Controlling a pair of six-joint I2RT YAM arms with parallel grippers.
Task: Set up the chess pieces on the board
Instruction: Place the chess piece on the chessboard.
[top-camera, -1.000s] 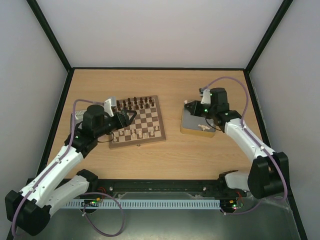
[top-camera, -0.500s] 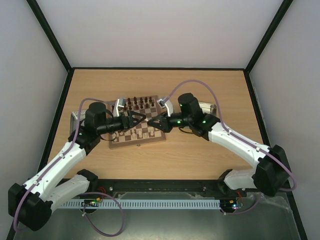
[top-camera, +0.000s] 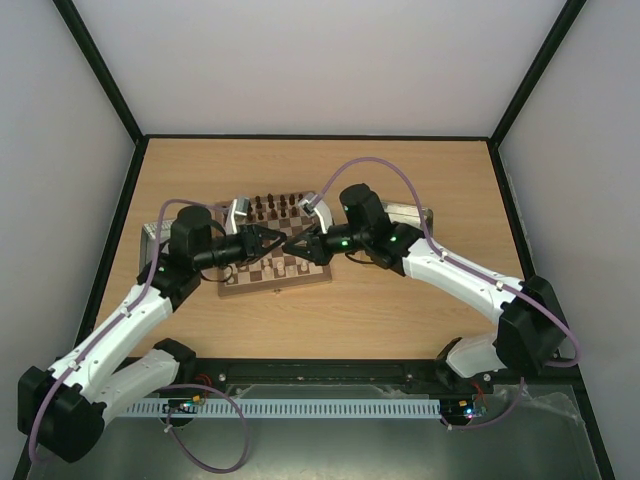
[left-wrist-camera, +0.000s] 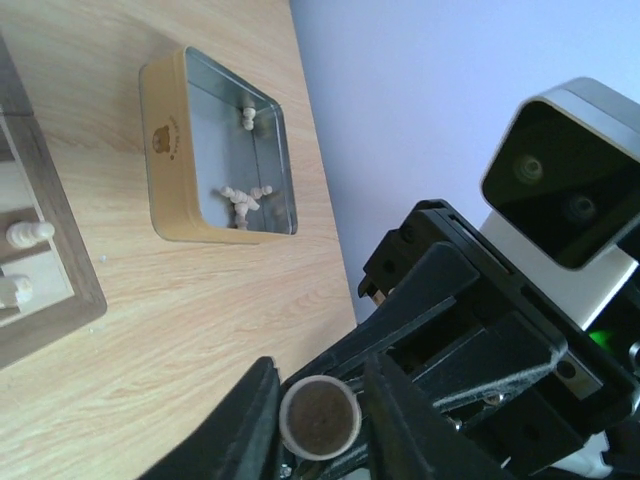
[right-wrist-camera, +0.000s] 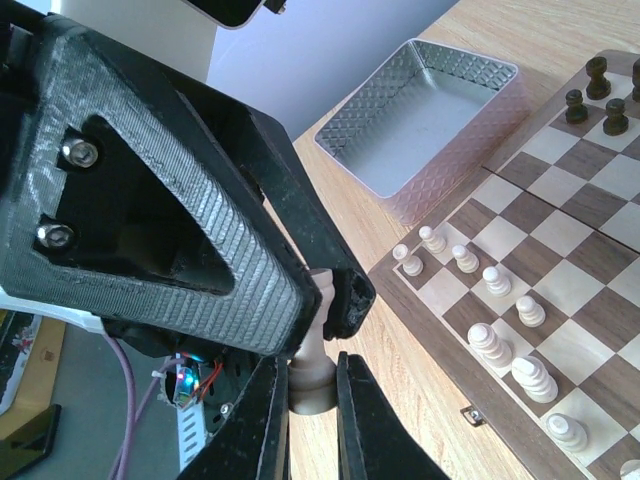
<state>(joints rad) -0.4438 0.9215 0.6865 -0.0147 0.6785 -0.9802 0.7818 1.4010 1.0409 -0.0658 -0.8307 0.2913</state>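
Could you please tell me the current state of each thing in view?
left gripper: jaws shut on the cream piece.
right gripper: jaws shut on the same piece.
cream piece: held clear of the table between the two.
board: lying flat, partly set up.
gold tin: open, a few cream pieces lying inside.
silver tin: open, no pieces visible inside.

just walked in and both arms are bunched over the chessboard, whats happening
It looks like a mid-air handover. The right pincer grips a cream chess piece near its top, and the left pincer is closed around the same piece, above the board. Dark pieces line its far rows, some cream ones stand on the near side, and a few lie in the yellow tin.
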